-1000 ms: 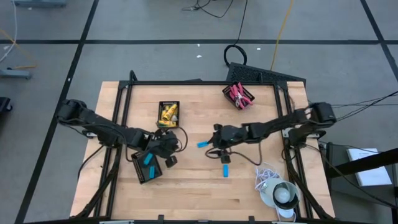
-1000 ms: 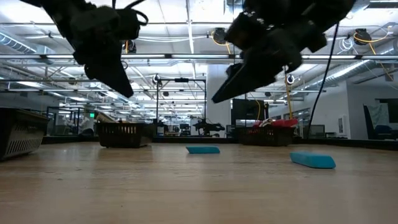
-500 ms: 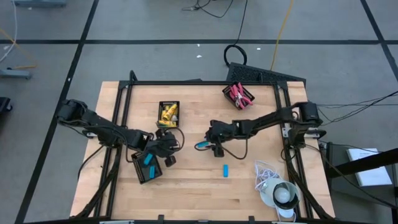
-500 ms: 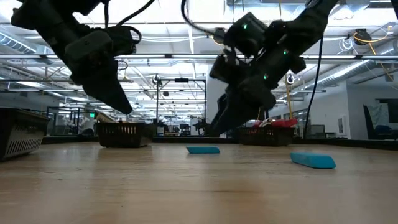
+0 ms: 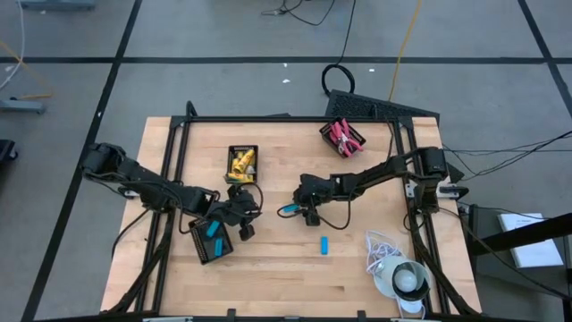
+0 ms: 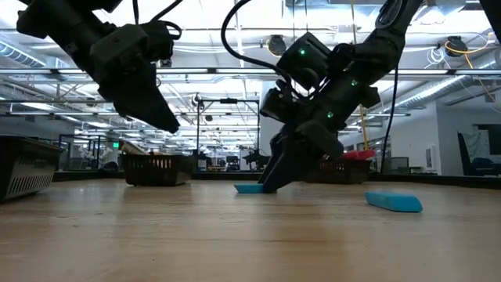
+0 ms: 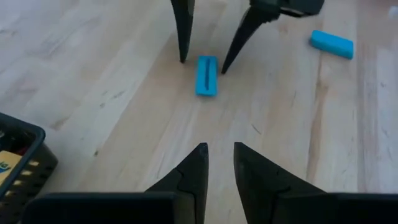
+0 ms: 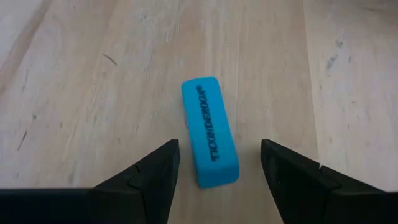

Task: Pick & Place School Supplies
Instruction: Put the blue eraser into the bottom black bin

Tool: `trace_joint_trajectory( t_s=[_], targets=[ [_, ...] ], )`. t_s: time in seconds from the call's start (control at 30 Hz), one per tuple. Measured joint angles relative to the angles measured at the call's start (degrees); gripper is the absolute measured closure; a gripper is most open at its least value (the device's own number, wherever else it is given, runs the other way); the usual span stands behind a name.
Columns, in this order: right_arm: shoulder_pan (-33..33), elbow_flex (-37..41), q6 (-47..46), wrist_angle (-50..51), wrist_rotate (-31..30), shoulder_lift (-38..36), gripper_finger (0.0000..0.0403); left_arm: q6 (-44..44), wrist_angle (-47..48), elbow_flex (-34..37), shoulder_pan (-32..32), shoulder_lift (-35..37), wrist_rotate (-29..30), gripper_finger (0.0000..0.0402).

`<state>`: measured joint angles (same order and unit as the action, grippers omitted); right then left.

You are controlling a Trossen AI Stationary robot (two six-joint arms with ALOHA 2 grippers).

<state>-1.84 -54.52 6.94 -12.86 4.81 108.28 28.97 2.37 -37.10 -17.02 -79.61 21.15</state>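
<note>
The right gripper (image 5: 295, 211) is down at the middle of the table (image 5: 357, 268), fingers spread wide with a blue eraser (image 5: 289, 211) lying between the tips. In the right wrist view the eraser (image 8: 209, 131) sits flat on the wood, lengthwise between the two dark fingers (image 8: 144, 177), with a clear gap on each side, so nothing is gripped. Dark print runs along its top face; it looks like a brand name, but I cannot read every letter with certainty. In the low view the right gripper (image 6: 270, 184) has its tips right at the table surface, straddling the eraser (image 6: 249, 188).

A second blue eraser (image 5: 323, 244) lies alone on the wood at about 5 o'clock from the right gripper, well apart from it; in the low view it (image 6: 394, 203) lies nearer the camera.

The left gripper (image 5: 243, 215) hangs above the table at 9 o'clock from the first eraser, near a black tray (image 5: 198, 249) that holds two more blue pieces (image 5: 213, 230). Its fingers (image 7: 194, 171) stand a narrow gap apart and hold nothing. The left wrist view looks over them to the eraser (image 7: 206, 75) and the right arm's fingertips either side of it.

At about 11 o'clock from the first eraser, a black tray (image 5: 230, 164) holds yellow tubes (image 5: 242, 162). At about 1 o'clock, a tray (image 5: 327, 141) near the table's far edge holds pink-handled scissors (image 5: 342, 136).
</note>
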Motion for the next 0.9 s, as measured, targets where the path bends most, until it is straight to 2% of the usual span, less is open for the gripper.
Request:
trace_joint_trajectory(
  t_s=[0.17, 0.4, 0.9],
  targets=[
    [0.7, 0.0, 0.1, -0.7, -0.1, 0.3, 0.0228, -0.2, -0.8, 0.0, 0.0, 0.0, 1.8, 0.0325],
    [1.6, 0.0, 0.3, -0.3, -0.3, 0.3, 0.0355, -0.8, -1.6, 0.0, 0.0, 0.0, 2.0, 0.0325],
    [3.3, -1.4, 0.7, -0.8, -1.7, -0.7, 0.0359, -0.6, -1.6, 0.0, -0.4, 0.0, 3.8, 0.0325]
  ],
)
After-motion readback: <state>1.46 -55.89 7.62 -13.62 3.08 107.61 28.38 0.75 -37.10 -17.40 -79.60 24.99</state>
